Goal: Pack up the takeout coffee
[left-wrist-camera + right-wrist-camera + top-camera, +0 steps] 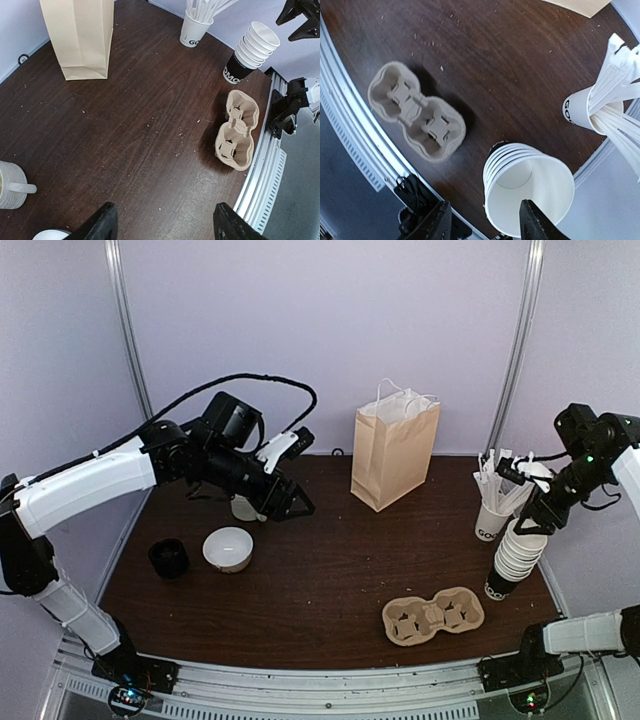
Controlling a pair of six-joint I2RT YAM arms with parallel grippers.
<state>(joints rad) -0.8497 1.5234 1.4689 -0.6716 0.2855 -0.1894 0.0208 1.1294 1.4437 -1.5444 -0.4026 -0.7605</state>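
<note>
While the takeout coffee (168, 558) stands upright at the left of the table (320, 570), just beside the white bowl (228, 548), neither arm has hold of it. The left gripper (165, 214) hangs above bare wood with its jaws apart and nothing between them. It is aimed toward the middle of the table, past the cup, with the mug (10, 187) off to one side.

The right gripper (485, 206) hovers over the stack of paper cups (530, 192) at the far right. Its jaws are apart, one finger over the top cup's mouth and the other outside the rim with a gap showing, so it grips nothing.

The step in hand looks to be the right arm's reach for the paper cups, and the left arm is the one near the coffee. To take the coffee well, that arm should draw back toward the left edge and come at the cup from the side away from the bowl. It should close on the body below the lid, not on the lid itself, which could pop off. A firm but gentle squeeze suits a paper wall. Kept upright, the cup can then travel to the cup carrier (433, 616) or the paper bag (393, 455), whichever the packing calls for
</note>
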